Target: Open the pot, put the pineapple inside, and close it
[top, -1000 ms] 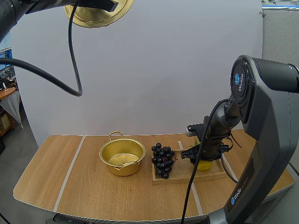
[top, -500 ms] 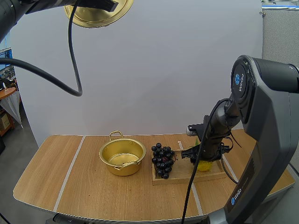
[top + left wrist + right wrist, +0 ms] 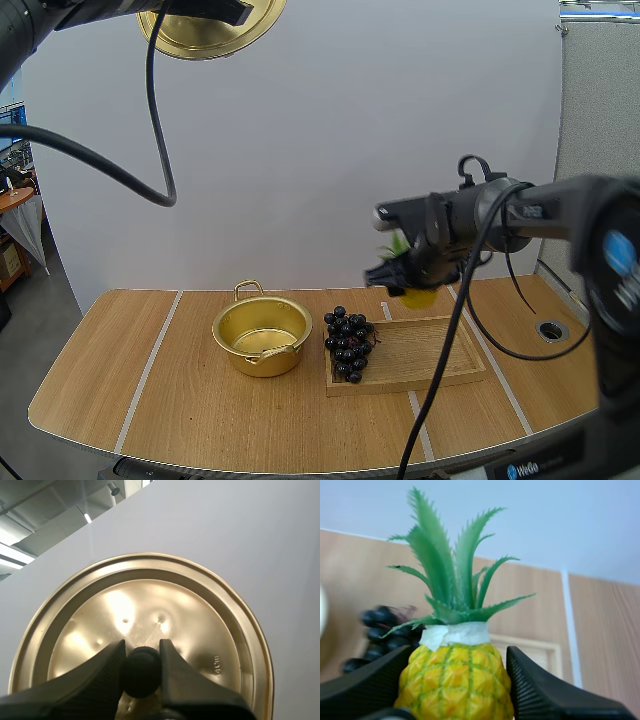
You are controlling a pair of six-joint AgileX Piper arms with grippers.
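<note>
My right gripper is shut on a small yellow pineapple with green leaves and holds it in the air above the wooden tray. Up close, the fingers press both sides of the pineapple. The gold pot stands open on the table left of the tray. High at the back left, my left gripper holds the gold lid; its fingers pinch the lid's black knob.
A bunch of dark grapes lies at the left end of the tray, between the pot and the raised pineapple. A round hole sits in the table at the far right.
My right arm has lifted the pineapple off the tray, up and slightly left. The left gripper and lid have stayed still.
</note>
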